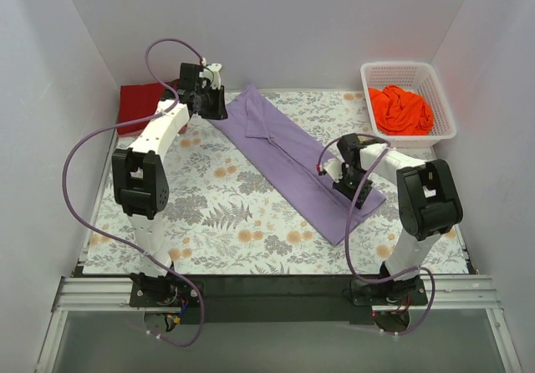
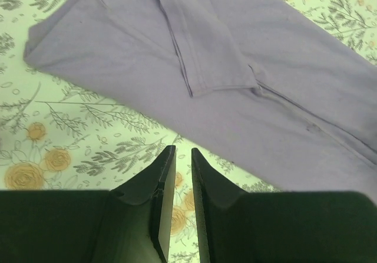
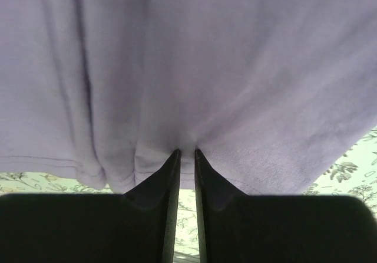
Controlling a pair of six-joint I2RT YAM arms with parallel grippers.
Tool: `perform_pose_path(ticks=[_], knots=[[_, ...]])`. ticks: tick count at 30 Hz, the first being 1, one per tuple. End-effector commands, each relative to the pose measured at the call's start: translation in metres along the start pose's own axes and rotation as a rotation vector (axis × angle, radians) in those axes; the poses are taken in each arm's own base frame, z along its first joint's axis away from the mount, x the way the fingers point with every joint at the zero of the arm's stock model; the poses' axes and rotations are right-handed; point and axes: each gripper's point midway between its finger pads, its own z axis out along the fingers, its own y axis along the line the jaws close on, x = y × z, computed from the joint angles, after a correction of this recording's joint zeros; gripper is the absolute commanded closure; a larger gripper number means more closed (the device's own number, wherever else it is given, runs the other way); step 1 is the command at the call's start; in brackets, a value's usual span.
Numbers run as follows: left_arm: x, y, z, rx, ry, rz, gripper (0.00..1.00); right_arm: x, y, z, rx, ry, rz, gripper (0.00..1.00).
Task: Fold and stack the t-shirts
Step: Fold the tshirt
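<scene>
The lavender-purple t-shirt (image 1: 284,151) lies folded into a long strip, running diagonally from the far middle to the near right of the table. My right gripper (image 1: 347,191) is at its near right end, nearly shut, with its fingertips against the lavender cloth (image 3: 206,51). My left gripper (image 1: 211,105) hovers by the strip's far left end; its jaws (image 2: 182,150) are nearly together and empty over the table cloth, just short of the shirt's edge (image 2: 235,51). The dark red t-shirt (image 1: 138,105) lies folded at the far left. The bright orange t-shirt (image 1: 401,109) is crumpled in the basket.
The white lattice basket (image 1: 397,65) stands at the far right corner. The floral table cloth (image 1: 217,206) covers the table. White walls close in the left, back and right sides. The arm bases sit at the near edge.
</scene>
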Motion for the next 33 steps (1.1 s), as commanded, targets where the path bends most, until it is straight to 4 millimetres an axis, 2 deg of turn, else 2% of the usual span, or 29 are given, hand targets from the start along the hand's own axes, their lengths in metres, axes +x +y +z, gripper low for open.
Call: perform_pose_path(ticks=[1,2,3,6,8,9,13,15,16,18,19,20,21,24,26,27,29,30,31,32,33], knots=[[0.015,-0.012,-0.012,0.05,0.047,-0.04,0.84,0.012,0.05,0.008,-0.091,0.058,-0.111,0.79],[0.018,-0.013,-0.012,0.052,0.056,-0.048,0.84,0.02,0.061,0.011,-0.106,0.085,-0.131,0.79],[0.021,-0.014,-0.013,0.055,0.062,-0.051,0.84,0.019,0.074,0.011,-0.138,0.075,-0.15,0.79],[0.031,-0.021,-0.013,0.097,0.091,-0.072,0.84,0.013,0.116,0.007,-0.208,0.075,-0.235,0.79],[0.038,-0.026,-0.011,0.121,0.11,-0.088,0.84,0.004,0.151,0.002,-0.27,0.065,-0.3,0.79],[0.043,-0.028,-0.01,0.135,0.124,-0.102,0.84,-0.004,0.164,-0.003,-0.286,0.049,-0.329,0.79],[0.06,-0.036,-0.006,0.161,0.171,-0.116,0.84,-0.036,0.249,-0.018,-0.408,-0.004,-0.496,0.79],[0.068,-0.041,-0.004,0.174,0.193,-0.116,0.84,-0.048,0.276,-0.018,-0.445,0.002,-0.565,0.79],[0.075,-0.041,-0.003,0.173,0.209,-0.119,0.84,-0.06,0.297,-0.024,-0.445,-0.026,-0.64,0.79],[0.083,-0.046,0.0,0.181,0.23,-0.115,0.84,-0.069,0.32,-0.027,-0.494,-0.04,-0.688,0.8],[0.087,-0.047,0.001,0.184,0.243,-0.116,0.85,-0.083,0.333,-0.039,-0.518,-0.089,-0.708,0.8],[0.088,-0.048,0.002,0.186,0.249,-0.109,0.85,-0.087,0.339,-0.046,-0.548,-0.105,-0.704,0.79],[0.092,-0.047,0.004,0.184,0.26,-0.109,0.85,-0.092,0.339,-0.052,-0.541,-0.126,-0.711,0.78],[0.098,-0.046,0.008,0.181,0.277,-0.1,0.85,-0.111,0.324,-0.077,-0.481,-0.227,-0.706,0.76],[0.104,-0.049,0.014,0.189,0.294,-0.098,0.85,-0.123,0.302,-0.089,-0.474,-0.281,-0.641,0.75],[0.107,-0.049,0.017,0.192,0.305,-0.098,0.85,-0.132,0.281,-0.099,-0.463,-0.327,-0.581,0.75],[0.114,-0.05,0.028,0.188,0.325,-0.09,0.85,-0.141,0.257,-0.107,-0.467,-0.374,-0.502,0.75],[0.116,-0.049,0.032,0.182,0.331,-0.089,0.85,-0.149,0.229,-0.11,-0.457,-0.405,-0.419,0.75],[0.123,-0.046,0.04,0.177,0.35,-0.095,0.85,-0.157,0.215,-0.113,-0.452,-0.438,-0.367,0.75],[0.12,-0.046,0.044,0.175,0.344,-0.094,0.85,-0.163,0.2,-0.11,-0.452,-0.447,-0.323,0.75],[0.122,-0.04,0.048,0.152,0.347,-0.097,0.85,-0.173,0.171,-0.114,-0.43,-0.484,-0.249,0.75]])
